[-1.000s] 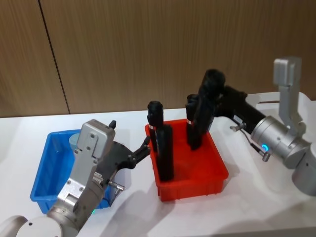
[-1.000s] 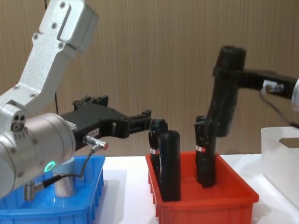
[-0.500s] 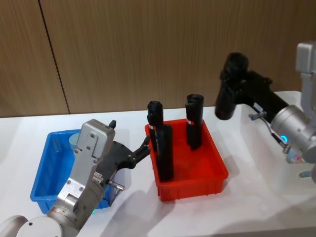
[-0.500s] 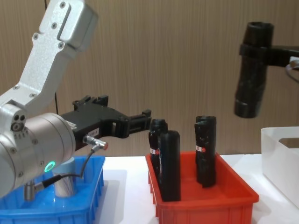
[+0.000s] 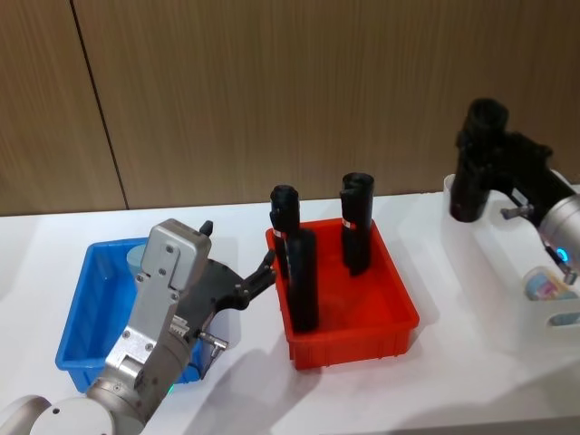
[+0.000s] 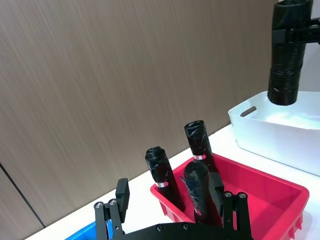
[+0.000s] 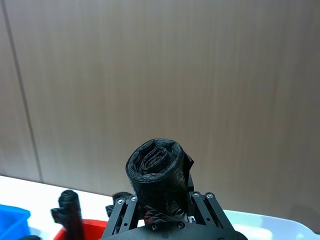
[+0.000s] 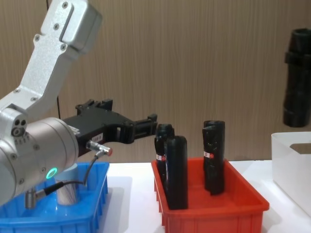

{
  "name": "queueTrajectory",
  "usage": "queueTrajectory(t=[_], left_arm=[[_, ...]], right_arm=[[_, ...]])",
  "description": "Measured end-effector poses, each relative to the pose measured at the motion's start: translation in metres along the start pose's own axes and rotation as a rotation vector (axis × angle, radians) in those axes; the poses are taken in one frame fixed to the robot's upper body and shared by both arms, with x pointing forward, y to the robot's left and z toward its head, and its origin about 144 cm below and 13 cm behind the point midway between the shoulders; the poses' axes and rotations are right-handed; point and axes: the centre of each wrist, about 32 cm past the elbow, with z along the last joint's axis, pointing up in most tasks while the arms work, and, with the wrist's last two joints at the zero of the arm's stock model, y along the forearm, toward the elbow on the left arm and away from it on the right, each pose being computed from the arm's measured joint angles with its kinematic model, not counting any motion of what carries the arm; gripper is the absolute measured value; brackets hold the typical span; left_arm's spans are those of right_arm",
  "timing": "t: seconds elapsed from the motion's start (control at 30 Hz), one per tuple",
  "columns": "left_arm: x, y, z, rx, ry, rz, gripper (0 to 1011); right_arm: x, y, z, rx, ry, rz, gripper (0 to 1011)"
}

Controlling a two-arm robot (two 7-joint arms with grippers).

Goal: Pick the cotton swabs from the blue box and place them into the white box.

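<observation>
Brown wood-grain panelling backs a white tabletop point(image 5: 453, 362) in the head view, where a shallow bright blue plastic bin point(image 5: 77, 313) sits at the left, a red plastic bin point(image 5: 399, 313) in the middle, and a translucent white plastic bin point(image 5: 449, 186) at the far right edge. The left hand point(image 5: 263, 267) hovers between the blue and red bins with its black fingers spread and empty. The right hand point(image 5: 476, 172) is clenched on a tall black cylindrical roll point(image 5: 471, 195), held up over the near rim of the white bin. Three more black rolls point(image 5: 302, 281) stand upright in the red bin, and a clear cotton-swab jar with a pale lid point(image 5: 138, 258) shows partly behind the left arm, inside the blue bin. From the left wrist, the spread fingers point(image 6: 122, 195) frame the red bin point(image 6: 280, 195), with the held roll point(image 6: 286, 55) hanging above the white bin point(image 6: 270, 135) beyond. From the right wrist, the roll's crumpled top point(image 7: 157, 170) sits between the closed black fingers point(image 7: 122, 212). From the chest, the swab jar point(image 8: 68, 189) stands in the blue bin point(image 8: 87, 213) under the left arm, and the held roll point(image 8: 296, 77) hangs above the white bin's wall point(image 8: 286, 160).
</observation>
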Motion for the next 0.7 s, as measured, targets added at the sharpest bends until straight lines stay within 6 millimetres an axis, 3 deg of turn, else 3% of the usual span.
queueTrajectory(t=[0.7], left_arm=[[0.0,0.0,0.0,0.0,0.0,0.0,1004]], right_arm=[[0.044,-0.003,-0.022,-0.121,-0.021,-0.167,413]])
